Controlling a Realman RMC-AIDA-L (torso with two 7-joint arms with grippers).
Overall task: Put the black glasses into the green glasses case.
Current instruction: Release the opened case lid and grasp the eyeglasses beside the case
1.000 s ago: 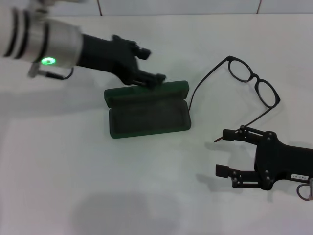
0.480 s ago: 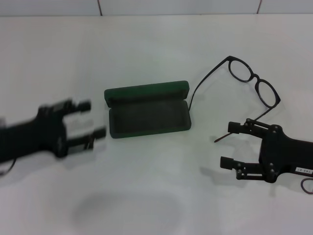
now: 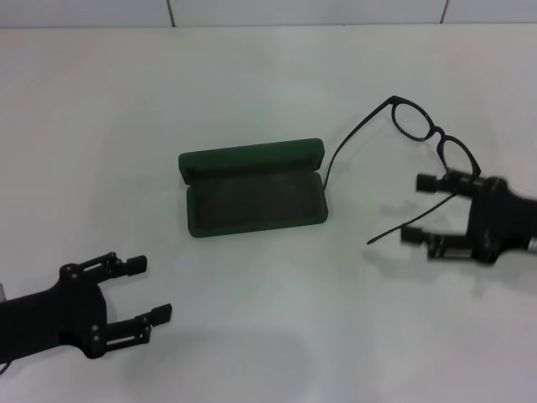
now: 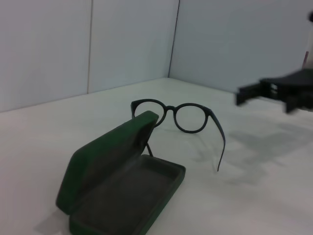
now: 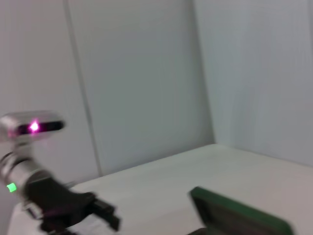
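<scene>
You have the green glasses case [image 3: 252, 186] lying open just left of the centre of the head view, its lid standing up along the far edge and its dark lining bare. The black glasses [image 3: 428, 143] sit on the white table [image 3: 268, 75] in the upper right of that frame, outside the case, lenses toward the right edge and 2 temple arms unfolded; 1 arm curves down to end just beside the case's right end. Your right gripper [image 3: 417, 210] is at the right edge, fingers spread wide with nothing between them, and the other temple arm runs across the gap between those fingers; whether it touches is unclear. Your left gripper [image 3: 147, 290] waits in the lower left corner, well apart from the case, also spread and empty.
</scene>
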